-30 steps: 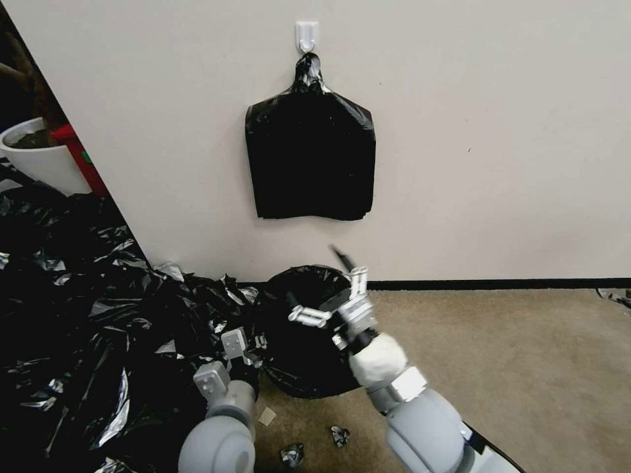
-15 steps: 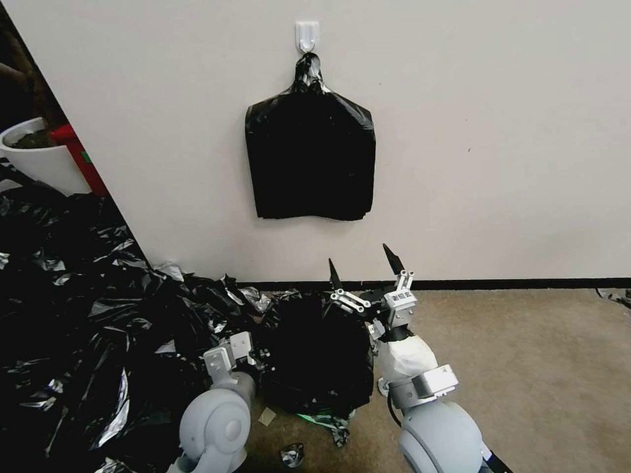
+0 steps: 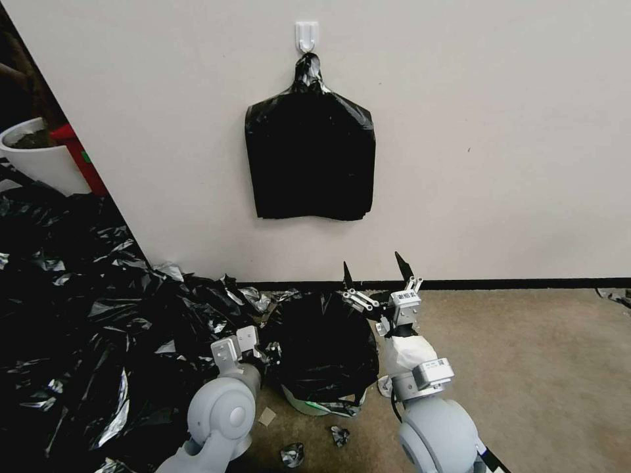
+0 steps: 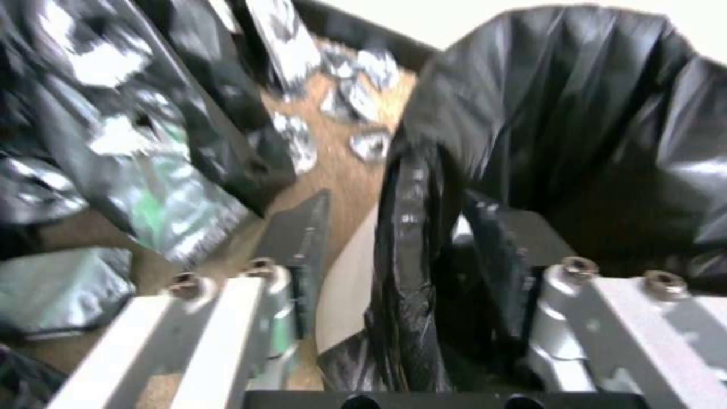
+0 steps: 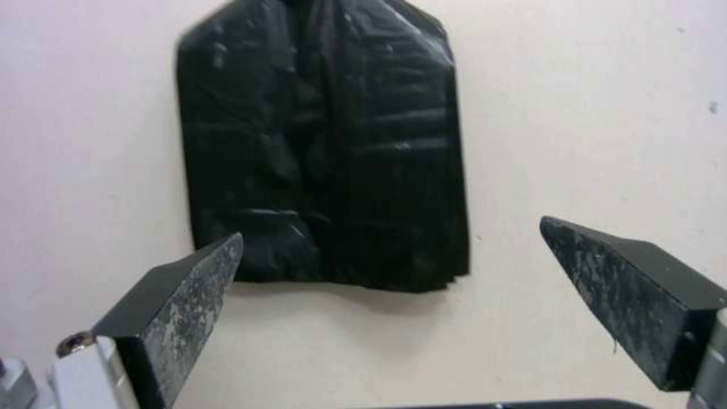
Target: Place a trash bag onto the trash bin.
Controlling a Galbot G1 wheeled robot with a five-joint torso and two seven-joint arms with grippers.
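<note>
- While the thin glossy black trash bag [image 3: 325, 348] drapes the small cream-white plastic trash bin [image 3: 303, 402], the left gripper [image 4: 394, 250] straddles its edge, unclenched.
- Right gripper [image 3: 374, 276], spread wide, empty, just beside the bag.

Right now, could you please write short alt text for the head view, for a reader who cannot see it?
A black trash bag is draped over a pale trash bin on the carpet by a white wall. The open right gripper points up beside it; the left gripper is at the bag's other side, next to a heap of black plastic.
</note>
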